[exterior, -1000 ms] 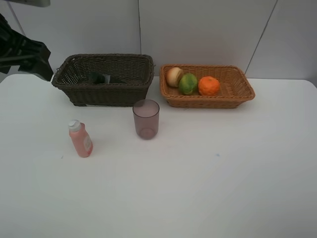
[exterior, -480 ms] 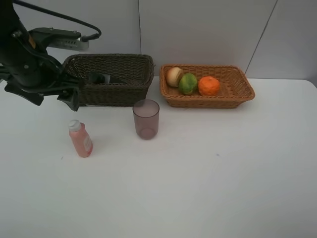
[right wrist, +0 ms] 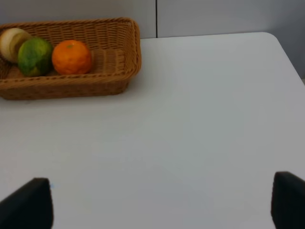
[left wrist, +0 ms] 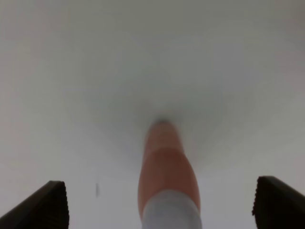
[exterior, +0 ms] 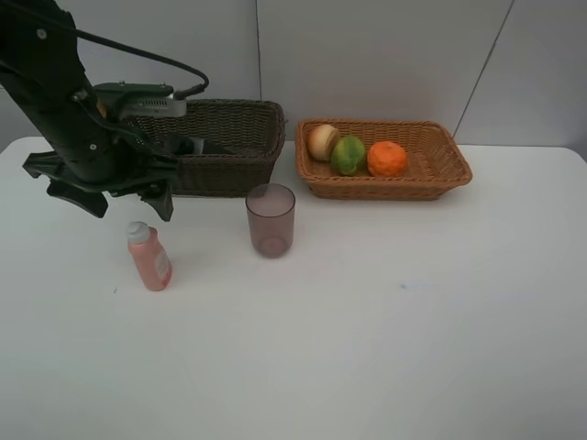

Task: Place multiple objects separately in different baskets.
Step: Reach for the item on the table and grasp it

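My left arm comes in from 10 o'clock of the overhead view, bent at the elbow and angled down over the table, its cable looping behind it. The left gripper point(exterior: 127, 203) hangs just above the pink bottle point(exterior: 149, 259) with its fingers spread wide. In the wrist view the bottle sits centred between the two dark fingertips point(left wrist: 47, 205), touching neither. The bottle stands upright on the white table point(exterior: 413, 321), a smooth plastic body with a white cap point(exterior: 138, 231). At its 2 o'clock, a little apart, stands the translucent purplish cup point(exterior: 271, 220), a plain cylinder with its mouth up. The arm's wrist crosses the near left corner of the dark brown wicker basket point(exterior: 229, 170), which lies at 11 o'clock of the cup. A dark pump bottle point(exterior: 188, 144) lies inside it, partly hidden by the weave. Just beside it at 3 o'clock is the shallower tan wicker basket point(exterior: 404, 188), holding a pale round fruit point(exterior: 322, 141), a green mango point(exterior: 348, 155) and an orange point(exterior: 387, 159) in a touching row. From 3 to 7 o'clock the smooth table gives broad room. The right gripper point(right wrist: 157, 205) shows only in its own wrist view, with its fingers wide apart over bare table.
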